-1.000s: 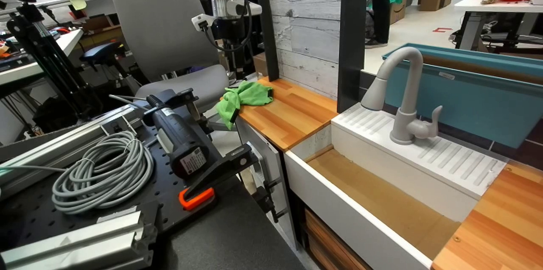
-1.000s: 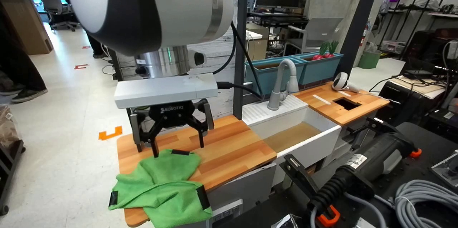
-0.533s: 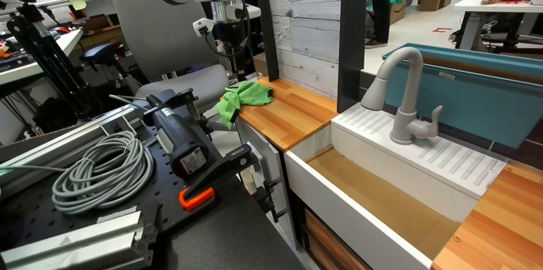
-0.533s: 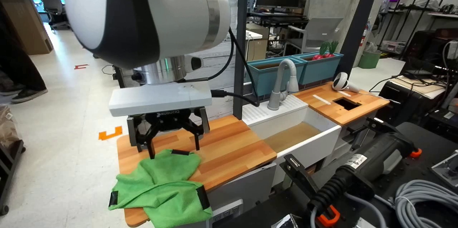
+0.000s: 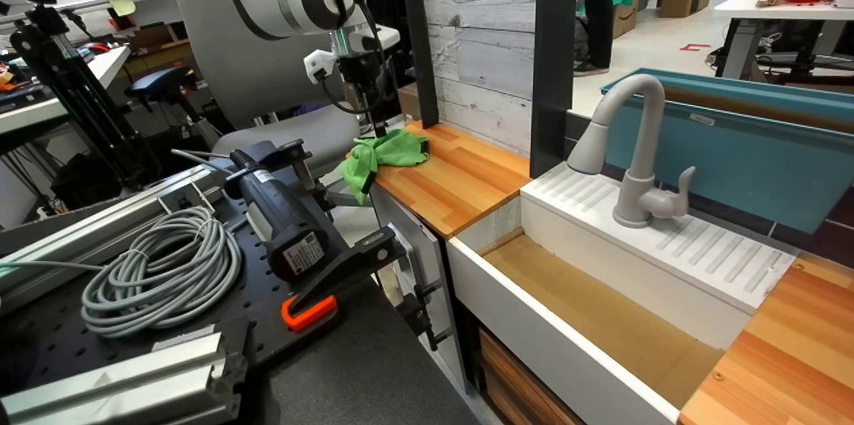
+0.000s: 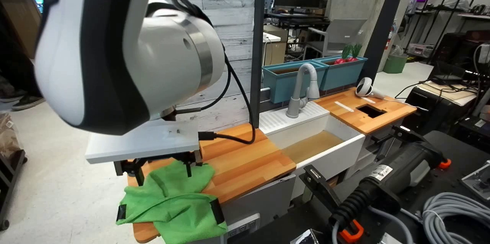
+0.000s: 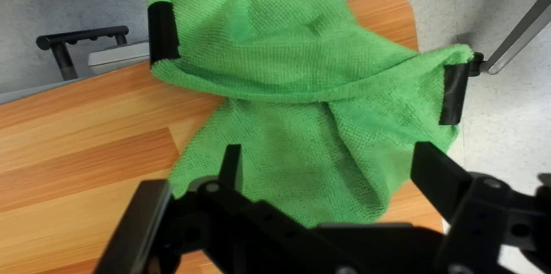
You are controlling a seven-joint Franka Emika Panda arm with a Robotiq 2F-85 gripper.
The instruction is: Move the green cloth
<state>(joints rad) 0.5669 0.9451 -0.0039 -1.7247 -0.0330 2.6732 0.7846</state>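
Note:
The green cloth (image 7: 275,59) lies crumpled on the wooden counter (image 6: 245,159), near its end, with part hanging over the edge. Black tape patches show on it. The cloth is also in both exterior views (image 5: 397,148) (image 6: 183,213). My gripper (image 7: 329,147) is open and empty, its fingers apart above the lower part of the cloth in the wrist view. In an exterior view the gripper (image 6: 164,179) is low over the cloth's back edge, pointing down; the arm partly hides it. I cannot tell whether the fingertips touch the cloth.
A white sink (image 6: 314,144) with a grey faucet (image 5: 640,151) adjoins the counter. A grey plank wall (image 5: 480,45) and dark post (image 5: 554,65) stand behind it. A black bench (image 5: 393,358) with a black tool (image 5: 280,218) and coiled cable (image 5: 163,271) stands in front.
My gripper has come down toward the cloth and shifted a little left in an exterior view. It stays open. The cloth has not visibly moved.

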